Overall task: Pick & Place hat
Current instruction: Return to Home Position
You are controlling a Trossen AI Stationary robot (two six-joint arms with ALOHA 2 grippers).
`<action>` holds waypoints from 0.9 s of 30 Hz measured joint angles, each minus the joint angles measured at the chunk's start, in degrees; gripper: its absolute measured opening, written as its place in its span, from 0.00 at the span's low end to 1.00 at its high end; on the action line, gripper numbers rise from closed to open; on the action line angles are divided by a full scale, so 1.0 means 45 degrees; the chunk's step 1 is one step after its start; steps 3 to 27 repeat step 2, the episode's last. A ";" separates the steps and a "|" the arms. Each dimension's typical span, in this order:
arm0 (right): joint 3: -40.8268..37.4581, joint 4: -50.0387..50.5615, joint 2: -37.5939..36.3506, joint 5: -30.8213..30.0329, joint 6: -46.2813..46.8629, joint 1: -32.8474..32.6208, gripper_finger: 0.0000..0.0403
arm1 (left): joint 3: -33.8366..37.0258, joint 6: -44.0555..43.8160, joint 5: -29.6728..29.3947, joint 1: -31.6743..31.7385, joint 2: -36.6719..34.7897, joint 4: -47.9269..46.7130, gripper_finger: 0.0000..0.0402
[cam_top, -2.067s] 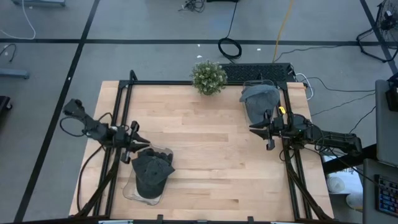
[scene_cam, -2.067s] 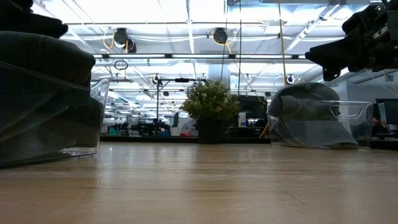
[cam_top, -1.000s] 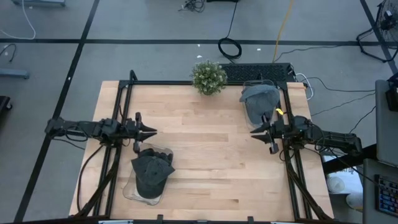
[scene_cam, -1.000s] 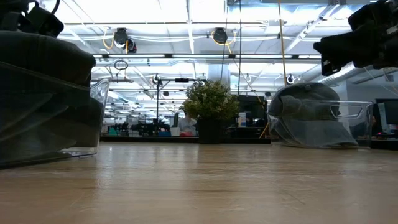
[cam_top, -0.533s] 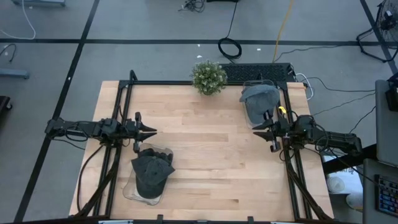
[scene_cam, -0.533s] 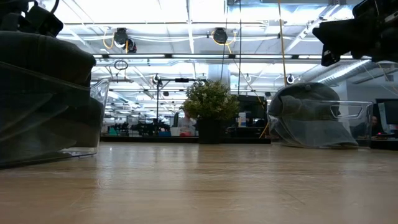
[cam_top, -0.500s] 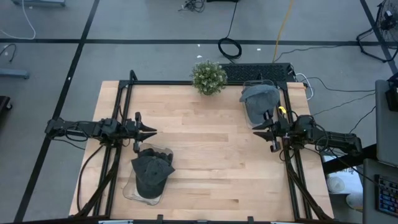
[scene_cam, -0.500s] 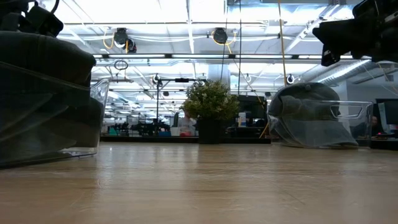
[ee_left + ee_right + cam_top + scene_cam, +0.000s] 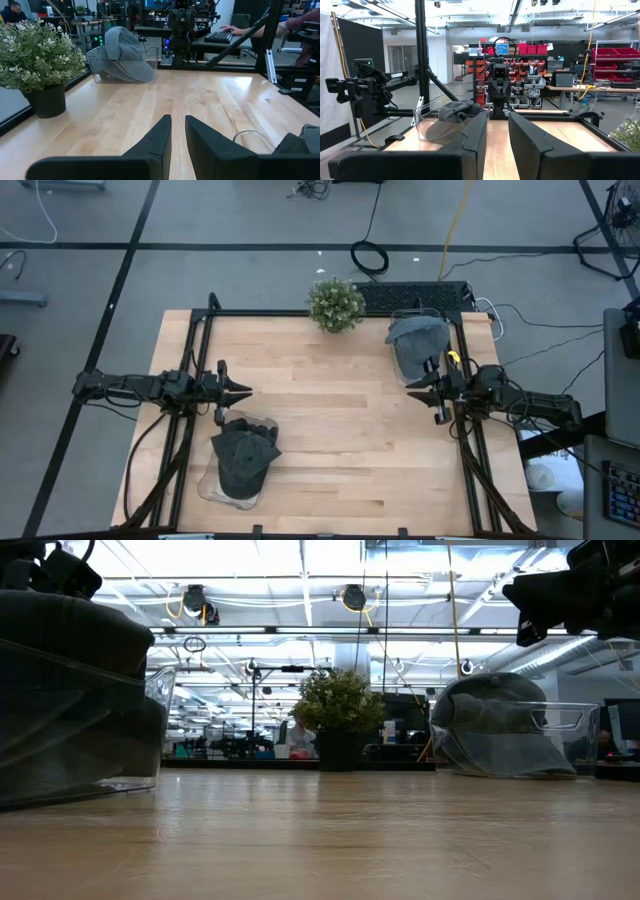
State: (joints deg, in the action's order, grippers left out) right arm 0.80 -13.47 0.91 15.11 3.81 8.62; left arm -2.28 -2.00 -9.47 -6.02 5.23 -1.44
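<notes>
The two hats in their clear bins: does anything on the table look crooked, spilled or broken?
Nothing stands out. The dark hat sits in its clear bin near the left gripper, the lighter hat in its bin by the right gripper. The potted plant stands upright at the table's far edge. Both grippers hold nothing.

Left pincer (image 9: 243, 391) and right pincer (image 9: 409, 389), both empty, narrowly parted, facing inward above the table's 2 sides.

Two hats (image 9: 245, 458) in clear bins, potted plant (image 9: 335, 303), both arms raised
</notes>
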 joint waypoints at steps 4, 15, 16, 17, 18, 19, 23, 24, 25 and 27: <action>0.0000 0.0000 0.0000 -0.0001 0.0001 0.0000 0.17 | 0.0000 0.0000 -0.0002 0.0000 0.0000 0.0006 0.16; 0.0000 0.0000 0.0000 -0.0001 0.0001 0.0000 0.17 | 0.0000 0.0000 -0.0002 0.0000 0.0000 0.0006 0.16; 0.0000 0.0000 0.0000 -0.0001 0.0001 0.0000 0.17 | 0.0000 0.0000 -0.0002 0.0000 0.0000 0.0006 0.16; 0.0000 0.0000 0.0000 -0.0001 0.0001 0.0000 0.17 | 0.0000 0.0000 -0.0002 0.0000 0.0000 0.0006 0.16; 0.0000 0.0000 0.0000 -0.0001 0.0001 0.0000 0.17 | 0.0000 0.0000 -0.0002 0.0000 0.0000 0.0006 0.16; 0.0000 0.0000 0.0000 -0.0001 0.0001 0.0000 0.17 | 0.0000 0.0000 -0.0002 0.0000 0.0000 0.0006 0.16; 0.0000 0.0000 0.0000 -0.0001 0.0001 0.0000 0.17 | 0.0000 0.0000 -0.0002 0.0000 0.0000 0.0006 0.16; 0.0000 0.0000 0.0000 -0.0001 0.0001 0.0000 0.17 | 0.0000 0.0000 -0.0002 0.0000 0.0000 0.0006 0.16; 0.0000 0.0000 0.0000 -0.0001 0.0001 0.0000 0.17 | 0.0000 0.0000 -0.0002 0.0000 0.0000 0.0006 0.16; 0.0000 0.0000 0.0000 -0.0001 0.0001 0.0000 0.17 | 0.0000 0.0000 -0.0002 0.0000 0.0000 0.0006 0.16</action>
